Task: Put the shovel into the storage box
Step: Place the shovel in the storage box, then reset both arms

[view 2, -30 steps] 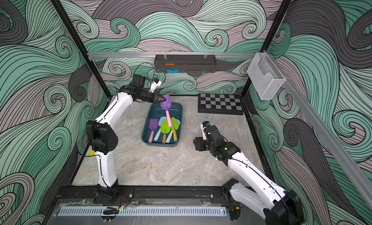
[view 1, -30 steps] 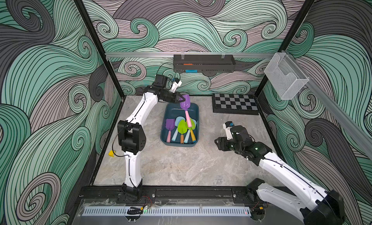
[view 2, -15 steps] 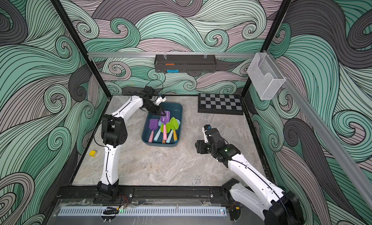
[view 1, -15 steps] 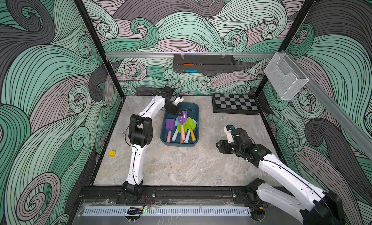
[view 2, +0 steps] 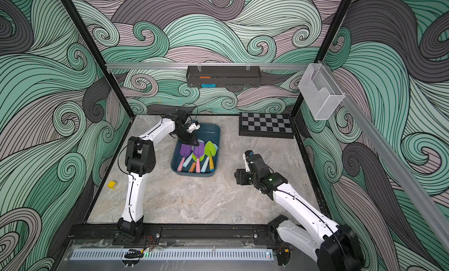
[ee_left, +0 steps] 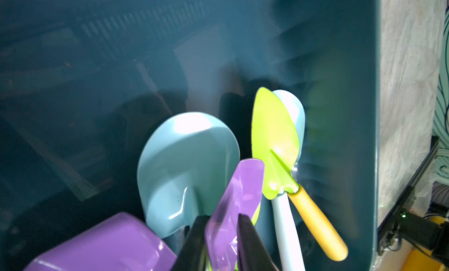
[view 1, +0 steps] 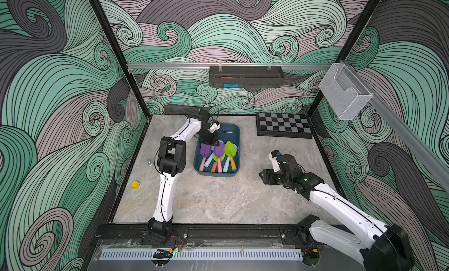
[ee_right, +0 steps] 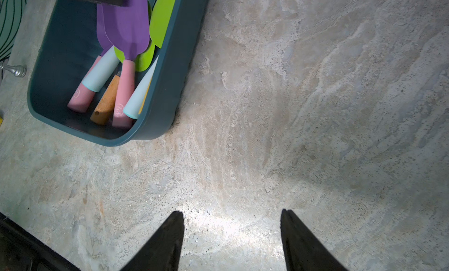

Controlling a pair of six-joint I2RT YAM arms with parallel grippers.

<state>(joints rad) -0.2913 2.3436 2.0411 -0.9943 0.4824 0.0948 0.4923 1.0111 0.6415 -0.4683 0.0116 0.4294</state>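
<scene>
- Shovel, purple, sits in box among other shovels.
- Left claw flanks its blade; we cannot tell if it grips.
- Right claw hangs released over tabletop.

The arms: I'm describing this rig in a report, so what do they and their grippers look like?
Both the left arm and right arm have white link shells with black joint housings and thin black cables running along them. The right arm shows a small green light near its wrist. The left gripper and right gripper are black, with tapered, pointed fingers.
</scene>
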